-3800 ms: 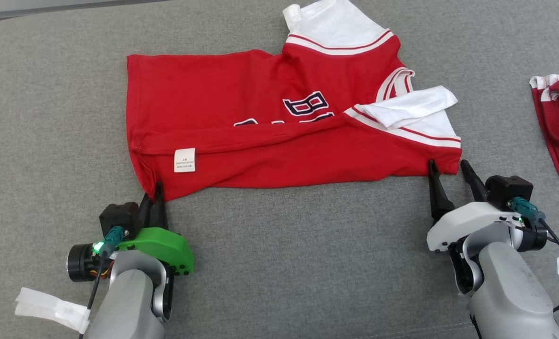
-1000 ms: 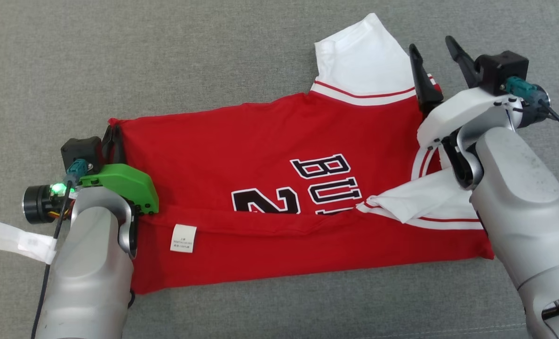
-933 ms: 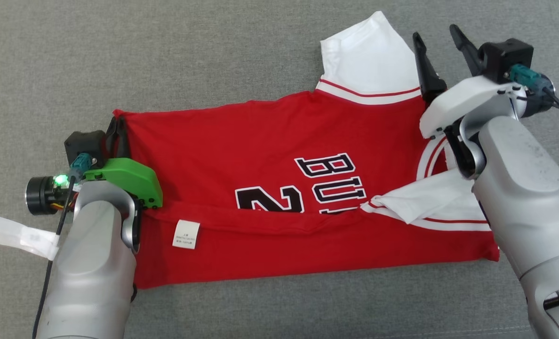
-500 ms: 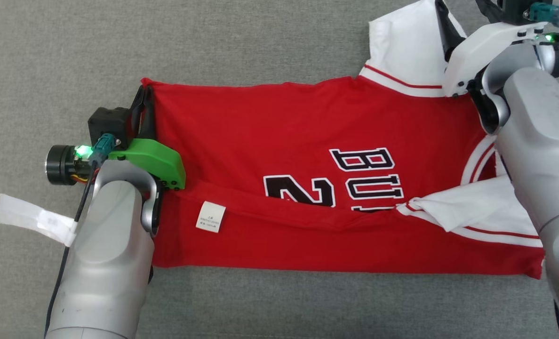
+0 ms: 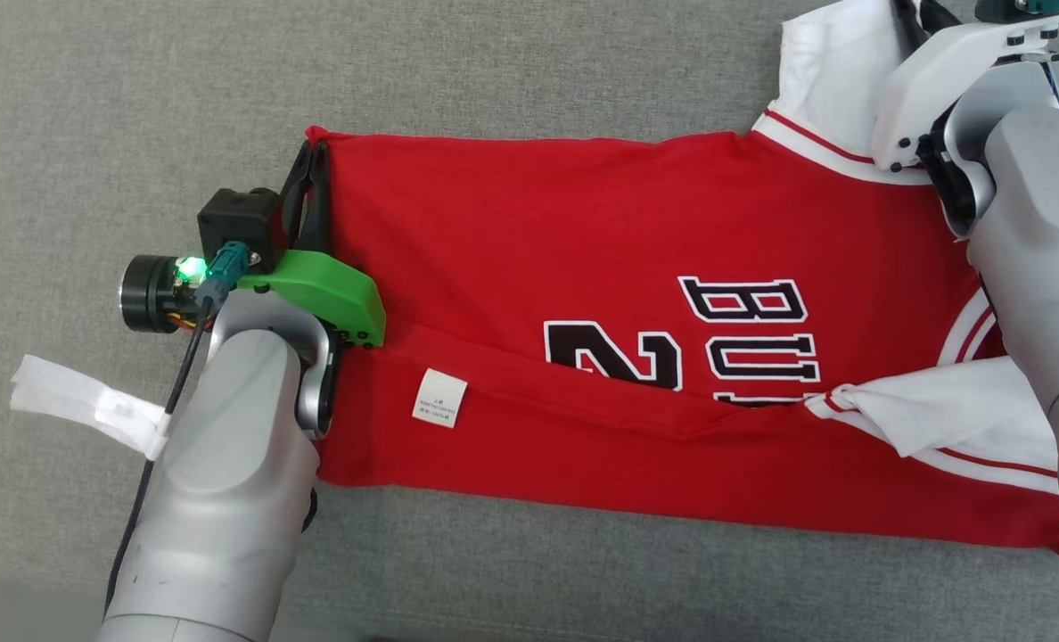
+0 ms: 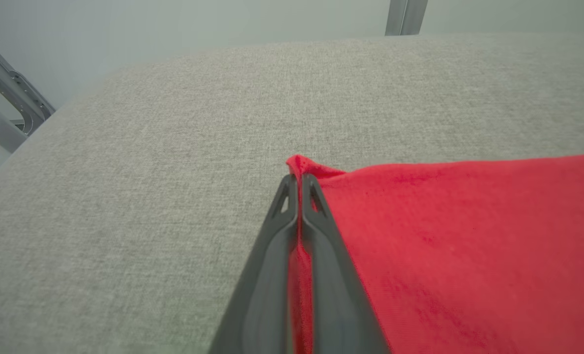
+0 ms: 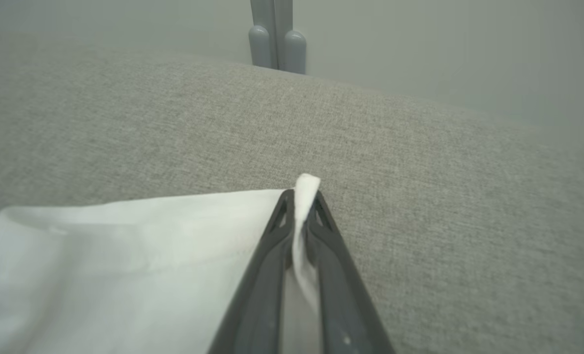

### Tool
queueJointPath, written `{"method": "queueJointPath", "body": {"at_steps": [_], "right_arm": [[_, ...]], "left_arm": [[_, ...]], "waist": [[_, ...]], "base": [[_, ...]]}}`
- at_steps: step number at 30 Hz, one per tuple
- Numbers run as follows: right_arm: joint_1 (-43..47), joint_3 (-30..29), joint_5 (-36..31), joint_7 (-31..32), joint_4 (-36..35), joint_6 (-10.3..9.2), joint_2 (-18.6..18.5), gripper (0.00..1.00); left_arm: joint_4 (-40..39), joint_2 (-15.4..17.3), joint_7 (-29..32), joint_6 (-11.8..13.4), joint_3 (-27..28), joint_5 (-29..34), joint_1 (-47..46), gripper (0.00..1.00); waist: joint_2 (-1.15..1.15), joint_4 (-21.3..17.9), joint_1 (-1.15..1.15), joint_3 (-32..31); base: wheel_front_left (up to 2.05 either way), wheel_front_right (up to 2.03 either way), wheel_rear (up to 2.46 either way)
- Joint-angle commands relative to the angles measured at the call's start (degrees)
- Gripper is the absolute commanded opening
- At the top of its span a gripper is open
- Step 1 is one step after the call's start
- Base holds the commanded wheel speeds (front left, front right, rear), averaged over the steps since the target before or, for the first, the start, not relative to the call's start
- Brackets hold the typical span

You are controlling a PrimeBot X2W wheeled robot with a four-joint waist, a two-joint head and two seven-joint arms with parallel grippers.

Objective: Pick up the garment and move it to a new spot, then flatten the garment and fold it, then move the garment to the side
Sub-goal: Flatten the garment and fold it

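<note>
Setting: most likely a robotics lab or test bay. Evidence: a wide work surface covered in grey woven fabric [image 5: 529, 71]; a bare pale wall [image 7: 420, 49]; grey metal frame posts [image 7: 275, 44] behind the surface; a taped paper label [image 5: 84, 406] on an arm cable.

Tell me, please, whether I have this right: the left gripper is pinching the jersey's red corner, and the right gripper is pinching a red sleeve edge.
Not quite. The right gripper is shut on the white sleeve, not a red one; the right wrist view shows white cloth pinched there. The left gripper does pinch the red corner of the jersey.
</note>
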Motion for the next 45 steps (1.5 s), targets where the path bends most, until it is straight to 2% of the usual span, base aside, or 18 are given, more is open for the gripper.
{"method": "queueJointPath", "body": {"at_steps": [1, 5, 9, 14, 22, 28, 35, 44, 45], "right_arm": [[-0.6, -0.2, -0.4, -1.5, 0.6, -0.11, -1.2, 0.0], [-2.4, -2.0, -1.3, -6.0, 0.8, -0.11, -2.0, 0.0], [-2.2, -3.9, -1.9, -7.5, 0.9, -0.11, -1.9, 0.0], [1.3, -5.5, -0.6, -8.0, -3.6, -0.11, -0.7, 0.0], [15.4, -5.6, 3.5, -8.0, -17.6, -0.11, 1.3, 0.0], [27.5, -6.0, 7.6, -8.0, -25.6, -0.1, 2.1, 0.0], [37.4, -6.4, 10.3, -8.0, -29.5, -0.11, 2.0, 0.0], [45.7, -6.7, 13.3, -8.0, -30.2, -0.11, 4.7, 0.0], [46.6, -6.3, 13.2, -8.0, -29.2, -0.11, 4.9, 0.3]], "left_arm": [[-0.8, 0.3, 0.0, 0.6, 0.5, 0.3, -0.2, 0.0], [-3.2, 0.3, 0.0, 1.0, 2.0, 1.7, 0.1, 0.0], [-3.8, 0.6, 0.0, 0.5, 3.7, 2.5, 1.1, 0.0], [-4.1, 1.3, 0.0, -0.1, 5.2, 4.2, 2.6, 0.0], [-5.2, 3.1, 0.0, -0.6, 8.0, 5.6, 8.7, 0.0], [-7.8, 3.0, 0.0, -0.1, 10.8, 5.4, 16.1, 0.0], [-9.0, 2.5, 0.0, -0.4, 13.4, 6.0, 24.4, 0.0], [-7.9, 1.7, 0.0, 0.1, 16.0, 6.8, 29.9, 0.0], [-8.2, 1.4, 0.0, 0.6, 16.7, 6.7, 30.8, 0.87]], "waist": [[0.0, -0.6, 0.0, -0.5], [0.0, -1.7, 0.0, -1.3], [0.0, -2.9, 0.0, -2.8], [0.0, -5.1, 0.0, -5.2], [0.0, -10.0, 0.0, -10.6], [0.0, -12.8, 0.0, -14.6], [0.0, -14.7, 0.0, -18.4], [0.0, -15.5, 0.0, -21.4], [0.0, -15.5, 0.0, -21.6]], "base": [[0.0, 0.0, 0.0], [0.0, 0.0, 0.0], [0.0, 0.0, 0.0], [0.0, 0.0, 0.0], [0.0, 0.0, 0.0], [0.0, 0.0, 0.0], [0.0, 0.0, 0.0], [0.0, 0.0, 0.0], [0.0, 0.0, 0.0]]}}
